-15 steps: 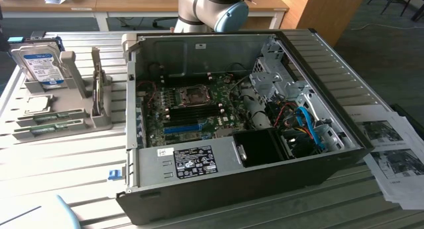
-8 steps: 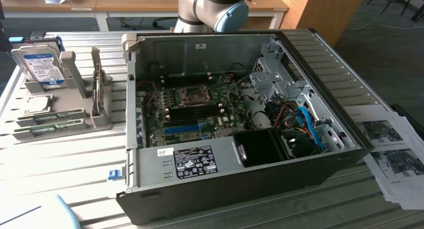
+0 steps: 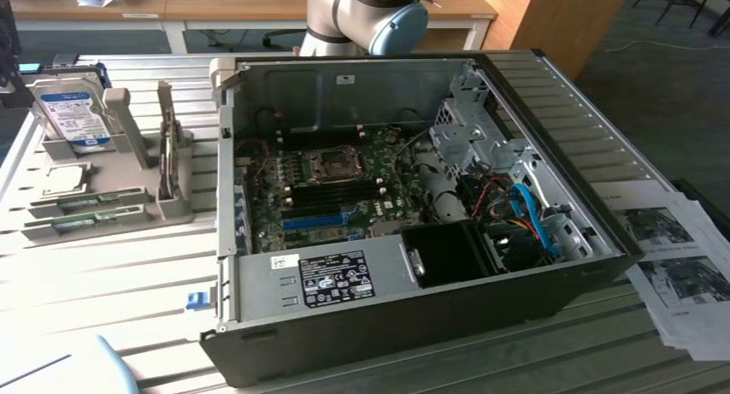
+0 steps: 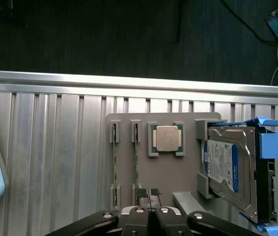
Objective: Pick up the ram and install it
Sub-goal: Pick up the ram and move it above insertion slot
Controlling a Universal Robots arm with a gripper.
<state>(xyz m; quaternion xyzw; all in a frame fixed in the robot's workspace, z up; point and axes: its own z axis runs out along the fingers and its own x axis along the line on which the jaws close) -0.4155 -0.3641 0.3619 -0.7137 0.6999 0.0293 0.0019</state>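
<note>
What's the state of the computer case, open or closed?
Open: the computer case lies with its side uncovered, the motherboard and blue cables exposed inside.

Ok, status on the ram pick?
Over the holder, jaws shut. Ram seated in its slot, not lifted. Hard drive alongside, clear of it.

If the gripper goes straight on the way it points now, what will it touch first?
The gripper would probably meet the gray holder, close beside the nearer ram stick; depth is unclear.
</note>
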